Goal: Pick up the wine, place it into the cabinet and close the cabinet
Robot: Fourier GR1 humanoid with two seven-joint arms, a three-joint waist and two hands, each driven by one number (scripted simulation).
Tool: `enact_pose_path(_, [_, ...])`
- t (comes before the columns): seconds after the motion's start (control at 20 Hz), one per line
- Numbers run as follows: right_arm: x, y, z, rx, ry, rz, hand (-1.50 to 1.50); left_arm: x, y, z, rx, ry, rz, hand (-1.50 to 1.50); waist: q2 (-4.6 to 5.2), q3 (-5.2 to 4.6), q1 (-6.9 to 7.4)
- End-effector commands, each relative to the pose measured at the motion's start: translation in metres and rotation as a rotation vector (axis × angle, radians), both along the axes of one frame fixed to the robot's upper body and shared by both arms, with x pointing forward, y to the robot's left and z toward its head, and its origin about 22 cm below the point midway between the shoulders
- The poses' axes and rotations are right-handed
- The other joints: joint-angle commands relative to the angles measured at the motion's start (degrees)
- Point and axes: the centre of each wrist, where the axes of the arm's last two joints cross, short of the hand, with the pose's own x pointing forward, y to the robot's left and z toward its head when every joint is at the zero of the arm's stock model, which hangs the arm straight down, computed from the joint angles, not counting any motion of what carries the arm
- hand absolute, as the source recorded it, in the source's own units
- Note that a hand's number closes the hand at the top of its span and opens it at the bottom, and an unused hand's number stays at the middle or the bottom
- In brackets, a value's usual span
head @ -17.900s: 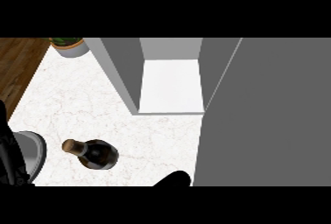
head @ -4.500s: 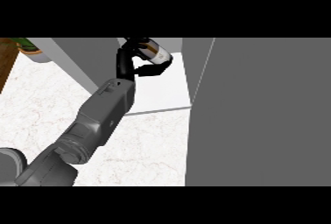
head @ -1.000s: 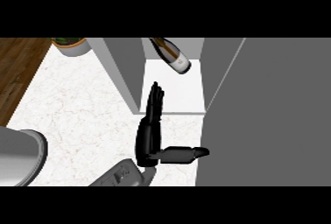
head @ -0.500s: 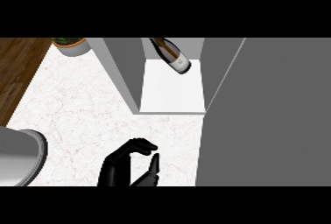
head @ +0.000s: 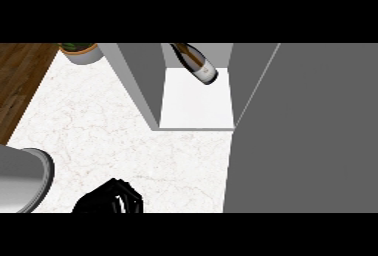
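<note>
The wine bottle [head: 195,63] is dark with a pale label. It leans tilted inside the open cabinet, above the white shelf floor [head: 198,100]. The cabinet's grey left wall [head: 139,80] runs toward me. Its grey door [head: 303,130] stands swung open and fills the right side of the view. My left hand [head: 111,199] shows as a black shape at the lower edge. It is over the marble counter, well short of the cabinet and apart from the bottle. A rounded grey object sits at the lower left. My right hand is out of view.
A potted plant [head: 80,51] stands at the counter's far left corner, beside the cabinet. The white marble counter [head: 96,130] ends at the left, where dark wood floor [head: 18,75] shows beyond its edge.
My left hand has pulled back from near the cabinet's front toward the lower edge of the view. The bottle has stayed in the cabinet and the door has not moved.
</note>
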Motion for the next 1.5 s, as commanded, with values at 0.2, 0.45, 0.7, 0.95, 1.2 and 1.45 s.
enact_pose_path(0.2, [-0.021,0.031,-0.002,0.028,0.103,0.276,1.50,-0.003,0.066,0.022,0.024,-0.012,0.010,1.50,-0.01,-0.06,0.20])
enact_pose_path(0.45, [-0.043,0.068,0.011,0.041,0.084,0.385,1.50,0.003,0.104,0.030,0.023,-0.024,0.053,1.50,-0.15,-0.17,0.00])
enact_pose_path(0.7, [-0.040,0.095,0.013,-0.026,-0.008,0.494,1.50,-0.011,0.119,0.034,0.028,-0.020,0.083,1.50,-0.90,-0.20,0.26])
enact_pose_path(0.95, [-0.034,0.128,0.017,0.007,-0.037,0.561,1.50,-0.021,0.144,0.029,0.032,-0.008,0.067,1.50,-1.09,-0.36,0.85])
enact_pose_path(1.2, [-0.034,0.167,0.015,-0.004,-0.010,0.556,1.50,-0.023,0.158,0.040,0.027,-0.015,0.052,1.50,-1.08,-0.25,0.71])
enact_pose_path(1.45, [-0.034,0.197,0.010,-0.010,0.001,0.594,1.50,-0.022,0.173,0.036,0.041,-0.003,0.061,1.50,-1.04,-0.39,1.07])
